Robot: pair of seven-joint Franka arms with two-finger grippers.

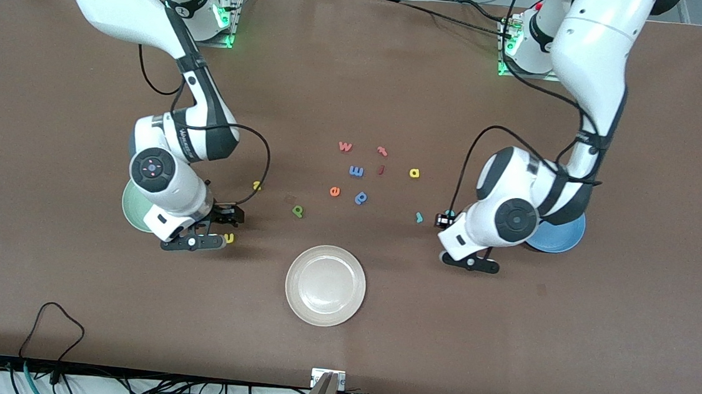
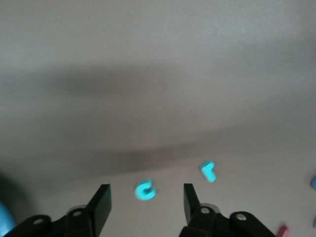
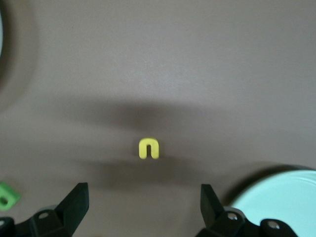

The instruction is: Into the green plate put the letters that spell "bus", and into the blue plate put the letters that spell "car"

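since the left gripper (image 2: pixel 146 195) straddles the teal c (image 2: pixel 145 190) with its jaws apart and touching nothing, we judge the main risk is a pinch on a small, rounded, smooth-looking piece: off-centre fingers could squirt it sideways across the flat brown table (image 1: pixel 339 346) or nudge the teal r (image 2: pixel 208 171) lying just beside it. the c sits close to the blue plate (image 1: pixel 564 239), a plain round dish with a raised rim, at the left arm's end of the table, so a release made low could catch that rim. the right gripper (image 3: pixel 143 192) hangs over the yellow u (image 3: pixel 148 148) with its jaws spread wide and nothing between them; the u lies flat, a chunky arch, beside the pale green plate (image 3: pixel 281 197) at the right arm's end. a descent that misses centre might tip the u or push it under a finger. both letters look light and easily knocked.
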